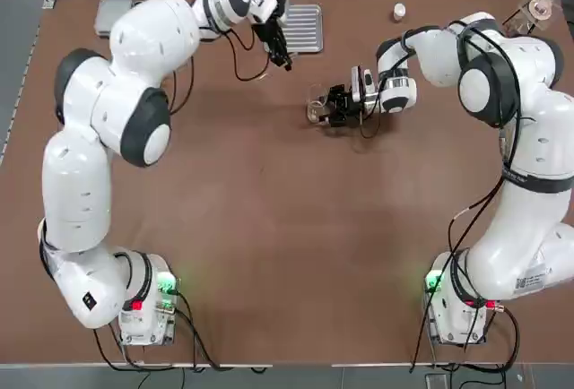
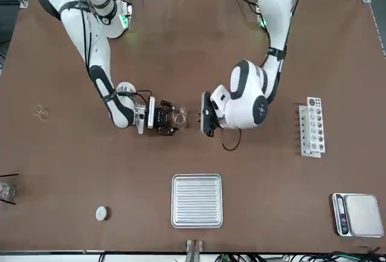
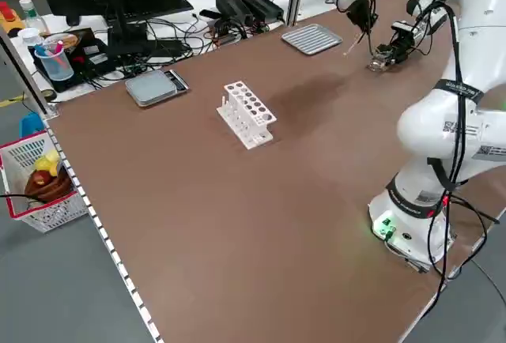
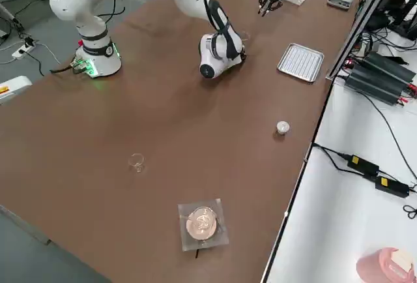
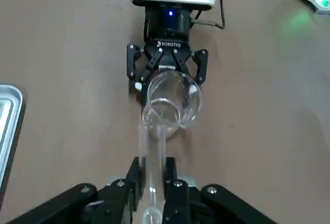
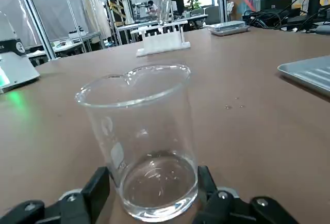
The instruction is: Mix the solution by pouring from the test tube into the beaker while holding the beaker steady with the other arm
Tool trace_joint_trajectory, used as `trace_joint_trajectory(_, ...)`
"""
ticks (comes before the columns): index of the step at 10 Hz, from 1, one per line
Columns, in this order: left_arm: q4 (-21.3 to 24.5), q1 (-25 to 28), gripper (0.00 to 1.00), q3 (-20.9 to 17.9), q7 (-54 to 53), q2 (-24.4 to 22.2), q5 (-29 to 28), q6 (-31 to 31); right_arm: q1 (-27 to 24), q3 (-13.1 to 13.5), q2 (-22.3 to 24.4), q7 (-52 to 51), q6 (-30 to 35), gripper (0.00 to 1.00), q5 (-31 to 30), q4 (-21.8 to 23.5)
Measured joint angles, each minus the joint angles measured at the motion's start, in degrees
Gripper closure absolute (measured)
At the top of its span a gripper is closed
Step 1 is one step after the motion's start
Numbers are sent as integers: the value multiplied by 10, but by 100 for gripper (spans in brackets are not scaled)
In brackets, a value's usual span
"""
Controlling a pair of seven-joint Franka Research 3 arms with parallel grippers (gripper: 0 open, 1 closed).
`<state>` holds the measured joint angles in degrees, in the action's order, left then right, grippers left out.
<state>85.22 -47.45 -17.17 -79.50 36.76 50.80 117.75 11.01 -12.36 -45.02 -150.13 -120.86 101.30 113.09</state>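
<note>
The beaker (image 6: 142, 141), a small clear glass cup, stands upright on the brown table near its middle. My right gripper (image 1: 325, 107) is shut on the beaker, one finger (image 6: 98, 188) on each side of its base. My left gripper (image 5: 152, 170) is shut on the clear test tube (image 5: 153, 141). It hovers just beside the beaker, toward the far side of the table. The tube is tilted and its mouth reaches the beaker's rim (image 5: 162, 115) in the left wrist view. I cannot tell whether liquid is flowing.
A ribbed metal tray (image 1: 302, 28) lies at the far edge behind the left gripper. A white test tube rack (image 2: 312, 126) and a scale (image 2: 359, 214) sit on my left side. A small white cap (image 1: 399, 12) and a tiny glass piece (image 2: 40, 112) lie on my right side.
</note>
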Motion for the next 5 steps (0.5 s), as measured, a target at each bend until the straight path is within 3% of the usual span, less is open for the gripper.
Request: trace_joint_trajectory(5,-9,-97,78,-77,79,28,-22,33,0,0,0,0,0,25,2,0)
